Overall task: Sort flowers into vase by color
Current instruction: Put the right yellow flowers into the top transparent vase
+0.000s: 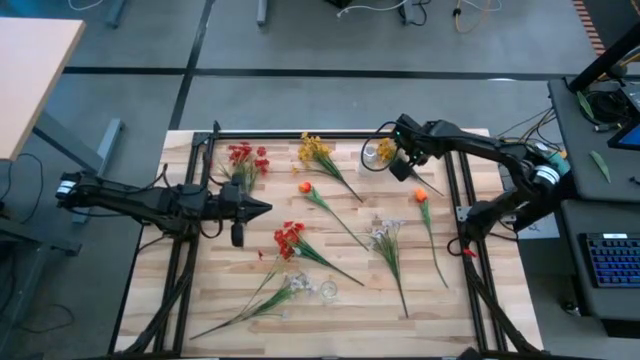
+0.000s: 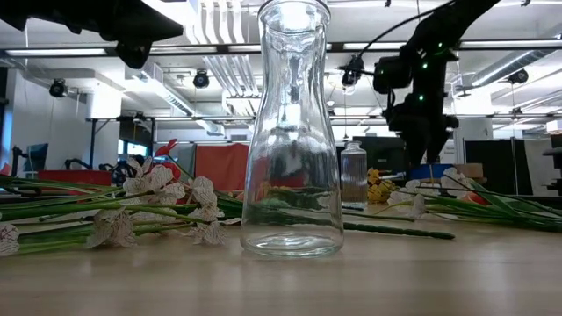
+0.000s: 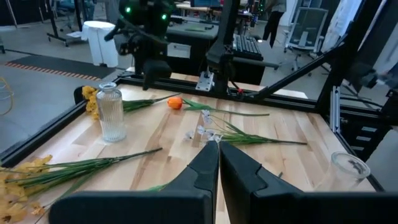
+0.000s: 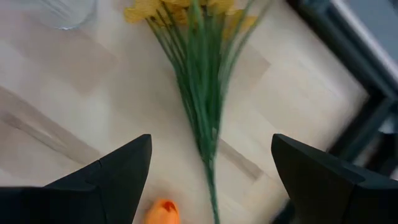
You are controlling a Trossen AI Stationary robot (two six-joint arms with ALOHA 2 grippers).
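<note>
- High view: the left gripper point(image 1: 262, 208) is clenched shut on nothing, its dark arm stretched level from the left edge over the pale wooden desk point(image 1: 440, 310). The right gripper point(image 1: 400, 158) hangs spread wide and empty at the far right of the desk, beside a small clear ribbed glass vase point(image 1: 373, 154) and a yellow-blossomed spray point(image 1: 386, 150), its arm bent in from the right. The other flowers lie scattered flat: red sprays point(image 1: 244, 158), a second yellow spray point(image 1: 316, 152), orange blossoms point(image 1: 421, 196), white sprays point(image 1: 383, 238).
- Low view: a tall clear glass carafe point(image 2: 292, 132) stands upright close by, white blossoms point(image 2: 162, 206) lying to its left.
- Left wrist view: the fingers point(image 3: 205, 171) press together, pointing across the desk.
- Right wrist view: the fingers point(image 4: 118, 174) stand well apart above the green stems of the yellow spray, touching nothing.
</note>
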